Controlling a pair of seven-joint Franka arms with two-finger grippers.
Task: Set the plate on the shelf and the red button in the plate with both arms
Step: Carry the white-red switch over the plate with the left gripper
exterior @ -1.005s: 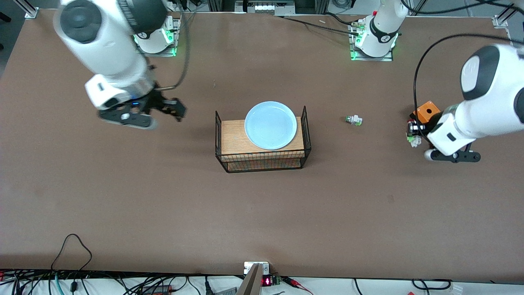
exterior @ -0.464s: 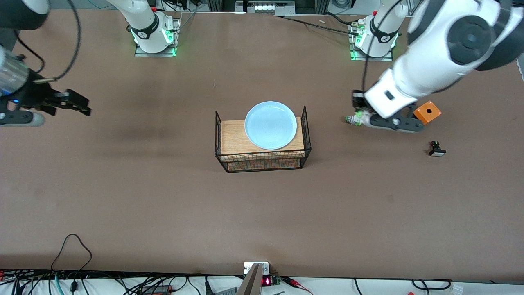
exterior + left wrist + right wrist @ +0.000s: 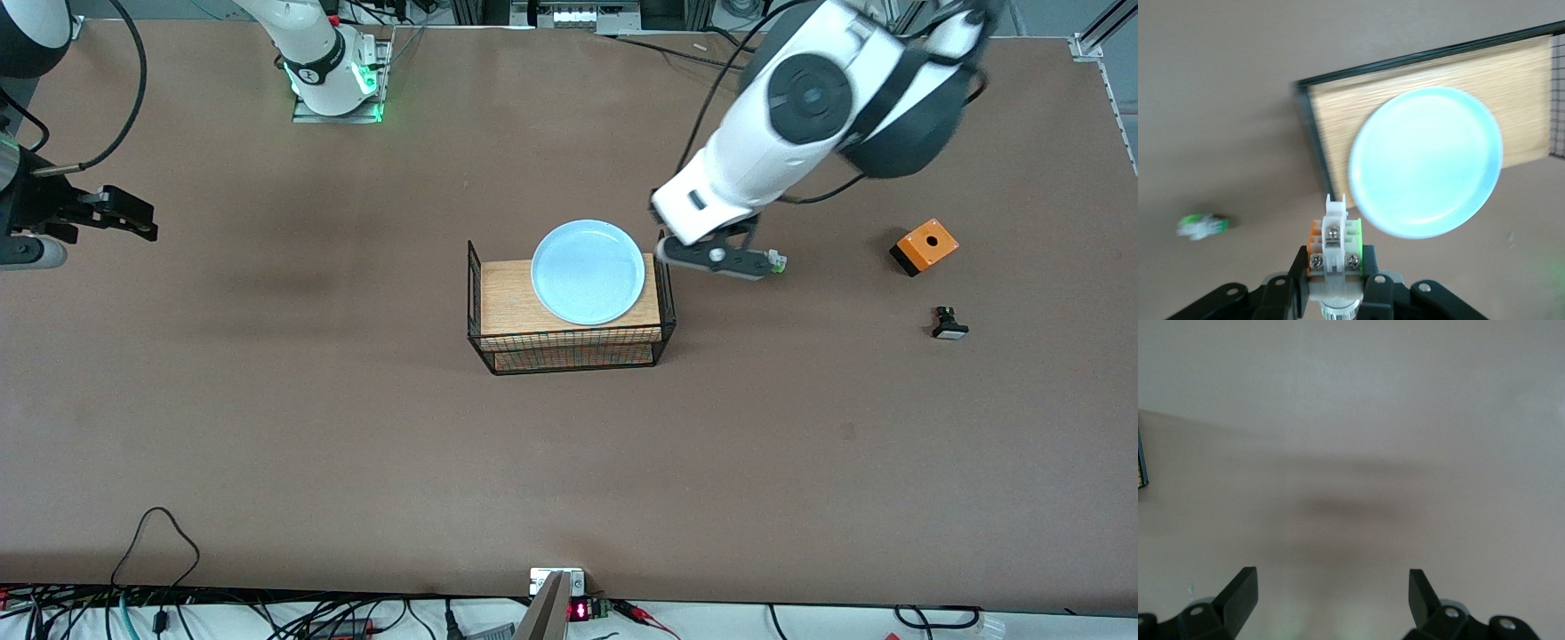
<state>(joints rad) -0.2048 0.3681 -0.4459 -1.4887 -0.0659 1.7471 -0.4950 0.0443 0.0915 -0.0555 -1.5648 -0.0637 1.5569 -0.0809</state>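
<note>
Two Franka arms work above a brown tabletop [image 3: 356, 427]. The round, shallow, pale blue plate [image 3: 588, 271] rests on the wooden top shelf of a black wire rack [image 3: 569, 351] near the middle of the tabletop; the left wrist view shows the plate [image 3: 1426, 162] overhanging the shelf's edge. The left gripper [image 3: 722, 258] hangs over the tabletop just beside the rack, at the rack's end toward the left arm's end of the tabletop. Its jaws are closed on the red button [image 3: 1333, 241], a small white blocky switch body with screw terminals and orange and green sides, which stands upright between them; the cap is hidden. A similar small white and green piece [image 3: 1203, 225] lies on the tabletop near the rack, seen blurred in the left wrist view. An orange box with a round hole [image 3: 925, 246] and a black button with a white face [image 3: 949, 323] lie toward the left arm's end, well apart from the rack. The right gripper [image 3: 124, 215] waits over the tabletop's edge at the right arm's end, its jaws spread wide and holding nothing.
</note>
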